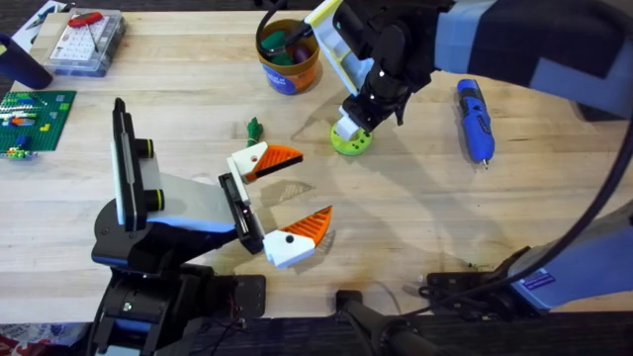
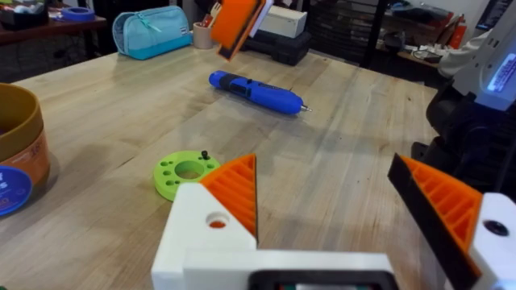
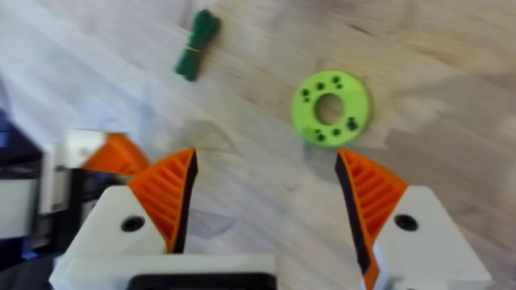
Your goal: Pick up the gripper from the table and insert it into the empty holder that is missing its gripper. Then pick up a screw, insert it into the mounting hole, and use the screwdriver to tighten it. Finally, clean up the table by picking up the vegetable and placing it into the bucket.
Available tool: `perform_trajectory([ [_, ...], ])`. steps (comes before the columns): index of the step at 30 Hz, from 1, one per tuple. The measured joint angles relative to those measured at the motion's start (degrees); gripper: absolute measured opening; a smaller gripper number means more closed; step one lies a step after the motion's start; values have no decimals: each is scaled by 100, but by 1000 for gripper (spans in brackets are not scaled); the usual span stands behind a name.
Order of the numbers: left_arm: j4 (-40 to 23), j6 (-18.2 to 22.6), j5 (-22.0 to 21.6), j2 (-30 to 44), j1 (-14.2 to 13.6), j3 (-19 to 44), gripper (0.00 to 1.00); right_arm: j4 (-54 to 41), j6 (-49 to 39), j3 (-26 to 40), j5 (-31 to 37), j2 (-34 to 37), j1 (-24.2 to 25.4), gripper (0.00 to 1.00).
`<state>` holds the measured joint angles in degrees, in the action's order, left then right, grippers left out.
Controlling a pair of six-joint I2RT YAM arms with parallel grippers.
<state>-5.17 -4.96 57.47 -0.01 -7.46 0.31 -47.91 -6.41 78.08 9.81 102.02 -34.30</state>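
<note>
- Overhead: right gripper [image 1: 353,132] hangs above the lime-green disc [image 1: 351,142], near the bucket [image 1: 288,57]; its fingers are hard to read from up here. Left gripper [image 1: 289,198] is held well above the table, fingers spread wide, nothing between them. Vegetable [image 1: 254,129] lies on the bare table [image 1: 415,208], between the left gripper and the bucket, just left of the disc. Screwdriver [image 1: 474,120] lies well off to the right.
- Left wrist: left gripper [image 2: 347,209] pads gaping, empty. Disc [image 2: 186,173] just ahead, a small dark screw possibly standing on it; screwdriver [image 2: 256,91] farther back, tip pointing right.
- Right wrist: right gripper [image 3: 266,201] is partly open, holding nothing, looking straight down. Disc [image 3: 331,108] and vegetable [image 3: 197,44] both lie ahead of the pads.
- Step looks like the screw pick. To do it well: shift the right gripper over the screw, straddle its narrow width, drop until the pads nearly touch the disc, close gently, and avoid shifting the disc.
</note>
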Motion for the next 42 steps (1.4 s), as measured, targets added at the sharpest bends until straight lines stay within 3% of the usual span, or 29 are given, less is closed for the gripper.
perform_trajectory([
  [11, 1, -1, -2, 0, 0, 1, 991, -125, 220, 0, -86, -260, -1, 668],
  [21, 0, -1, -2, 0, 0, 1, 991, -1002, 1134, -52, -123, -1800, 473, 668],
  [23, 0, -1, -2, 1, 0, 1, 991, -942, 1227, -208, -125, -2037, 485, 668],
  [24, 1, -2, -3, 1, 0, 0, 991, -696, 1393, -694, -128, -2471, 479, 668],
  [30, 2, -1, -6, 0, 0, 1, 991, -146, 1578, -1780, -278, -3272, 491, 668],
  [35, 1, -2, -6, 1, 0, 1, 991, 49, 1606, -2379, -371, -3308, 491, 668],
  [42, 1, -1, -5, 0, 0, 1, 991, 298, 1534, -2474, -404, -3228, 491, 668],
])
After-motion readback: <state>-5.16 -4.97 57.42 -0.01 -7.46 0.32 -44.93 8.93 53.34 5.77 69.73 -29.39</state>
